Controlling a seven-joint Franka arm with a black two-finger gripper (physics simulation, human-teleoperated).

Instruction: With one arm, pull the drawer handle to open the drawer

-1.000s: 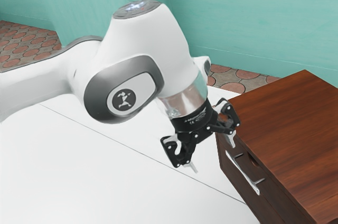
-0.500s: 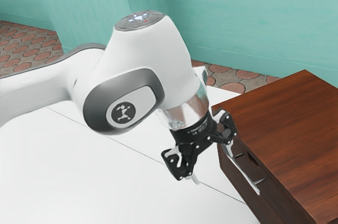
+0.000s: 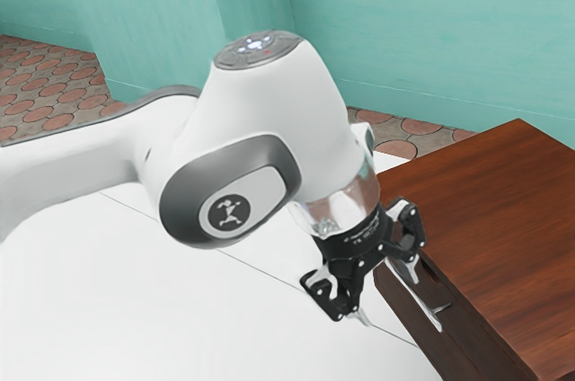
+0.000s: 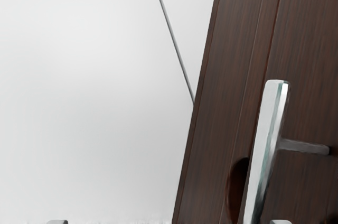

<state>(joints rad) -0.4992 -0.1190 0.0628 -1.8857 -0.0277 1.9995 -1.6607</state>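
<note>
A dark wooden cabinet (image 3: 503, 210) stands at the exterior view's right, its drawer front (image 3: 406, 311) facing the arm. The drawer front looks level with the cabinet face. A silver bar handle (image 3: 433, 305) runs along the front; its upper end is hidden behind my hand. My black gripper (image 3: 389, 296) hangs open right in front of the drawer, one finger near the handle's upper end, the other out over the white table. In the wrist view the handle (image 4: 266, 150) stands on its post close ahead, beside a dark finger recess (image 4: 236, 184).
The white table (image 3: 135, 309) spreads to the exterior view's left, with a thin seam line (image 3: 260, 266) across it. Teal walls and a tiled floor (image 3: 404, 134) lie behind. My bulky white arm (image 3: 260, 156) hangs over the table's middle.
My arm has moved toward the exterior view's right and lower. The gripper went from beside the cabinet's corner to directly against the drawer front at the handle. Its fingers stay apart.
</note>
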